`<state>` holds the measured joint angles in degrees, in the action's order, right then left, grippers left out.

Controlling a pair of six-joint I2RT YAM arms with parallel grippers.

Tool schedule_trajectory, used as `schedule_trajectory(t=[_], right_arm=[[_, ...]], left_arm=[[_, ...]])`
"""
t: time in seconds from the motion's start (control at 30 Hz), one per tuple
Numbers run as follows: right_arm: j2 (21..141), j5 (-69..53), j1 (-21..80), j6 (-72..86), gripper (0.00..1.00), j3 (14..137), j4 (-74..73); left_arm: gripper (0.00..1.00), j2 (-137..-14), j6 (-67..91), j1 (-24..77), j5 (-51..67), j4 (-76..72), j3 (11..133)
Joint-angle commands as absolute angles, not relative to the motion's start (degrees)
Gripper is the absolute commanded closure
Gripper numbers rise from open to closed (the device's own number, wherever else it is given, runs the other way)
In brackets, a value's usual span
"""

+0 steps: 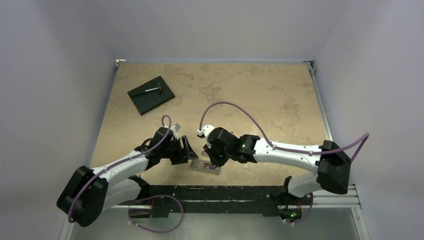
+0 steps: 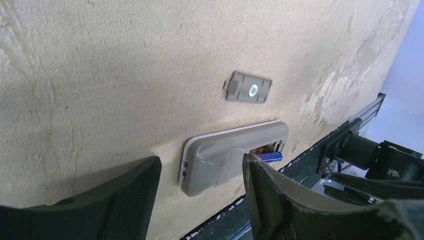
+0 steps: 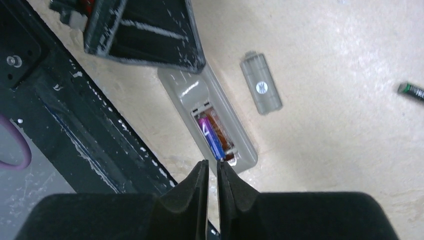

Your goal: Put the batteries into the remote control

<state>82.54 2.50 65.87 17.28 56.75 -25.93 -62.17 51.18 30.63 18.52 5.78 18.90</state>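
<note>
The remote control [image 2: 225, 157] lies grey back up near the table's front edge, its battery recess open; it also shows in the top view [image 1: 205, 166]. A bluish-purple battery [image 3: 211, 137] lies in the recess with an empty brownish slot beside it. My left gripper [image 2: 201, 161] is open, its fingers either side of the remote's closed end. My right gripper [image 3: 213, 164] has its fingers pressed almost together, empty, tips just at the end of the purple battery. In the top view both grippers [image 1: 187, 150] [image 1: 212, 156] hover over the remote.
The grey battery cover [image 3: 261, 82] lies loose on the table beside the remote. A small dark cylinder [image 3: 412, 91] pokes in at the right edge. A black square slab [image 1: 150, 95] carrying a small grey hammer-like tool sits far left. The black frame rail [image 3: 75, 125] runs along the front edge.
</note>
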Motion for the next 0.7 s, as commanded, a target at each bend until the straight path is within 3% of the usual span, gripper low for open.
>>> schedule_trajectory(t=[0.0,0.17,0.3,0.67], right_arm=[[77.2,4.6,65.7,25.1,0.81,52.6,-22.6],[73.5,4.6,64.6,31.6,0.80,47.8,-20.1],[73.1,3.9,63.2,35.3,0.87,47.0,-21.0],[73.6,0.1,61.3,39.9,0.86,43.4,-15.3]], left_arm=[[0.39,-64.0,47.9,30.3,16.5,7.8,18.3],[0.42,-64.9,47.7,30.4,17.6,7.2,18.2],[0.45,-64.8,47.9,30.5,17.9,6.9,17.7],[0.52,-65.5,48.5,31.8,18.6,6.6,17.2]])
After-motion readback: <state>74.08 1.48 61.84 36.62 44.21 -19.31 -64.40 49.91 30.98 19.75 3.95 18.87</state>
